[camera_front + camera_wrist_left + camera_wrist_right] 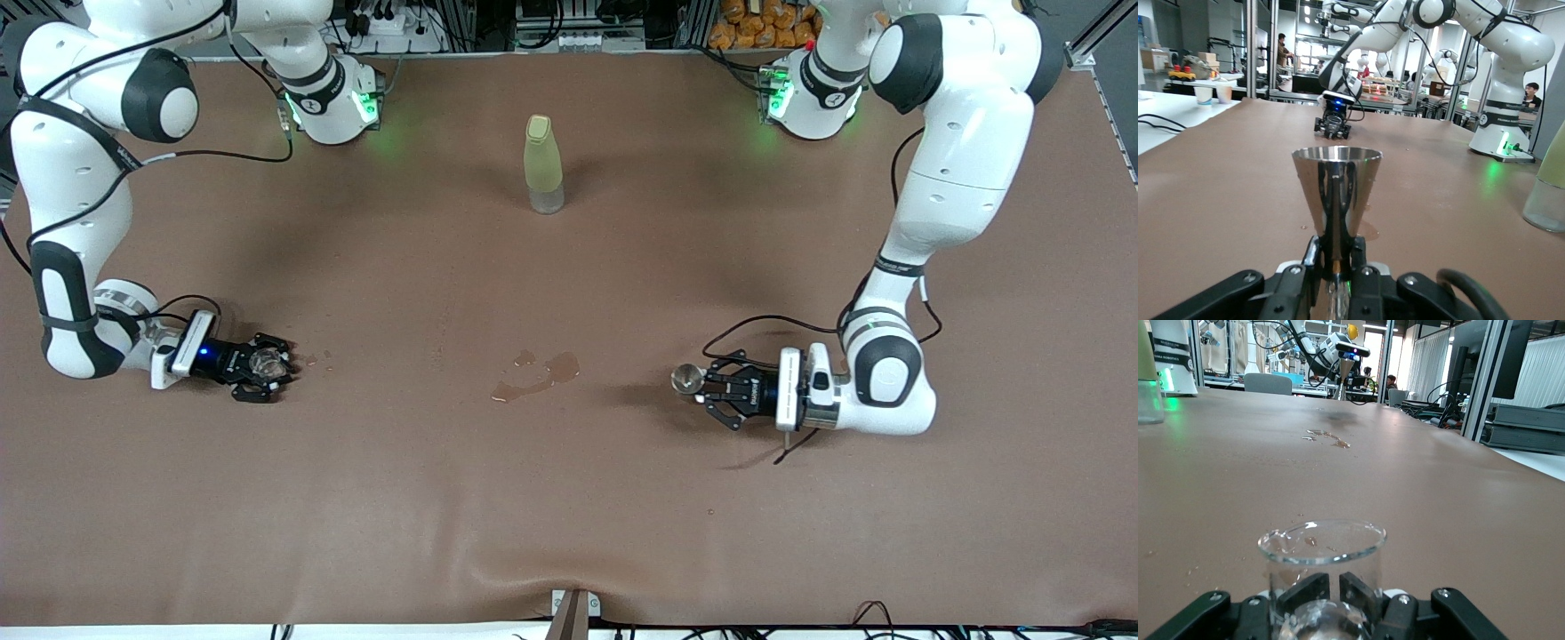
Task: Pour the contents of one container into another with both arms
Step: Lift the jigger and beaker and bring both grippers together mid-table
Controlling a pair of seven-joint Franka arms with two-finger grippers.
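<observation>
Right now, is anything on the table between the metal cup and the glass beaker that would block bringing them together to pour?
Nothing solid. Between the metal cup in the left gripper and the glass beaker in the right gripper lies only a small spill. The bottle stands farther from the camera, off that line.

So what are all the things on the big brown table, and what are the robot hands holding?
bottle: one, pale yellow-green with a clear base, standing upright mid-table, nearer the robots' bases than the spill.
spill: one wet patch, dark on the brown table, between the two grippers.
metal cup: one, shiny silver, cone-shaped, held in the left gripper.
glass beaker: one, clear, held in the right gripper.
left gripper: one, black, shut on the metal cup, raised at the left arm's end of the table.
right gripper: one, black, shut on the glass beaker, low at the right arm's end.
</observation>
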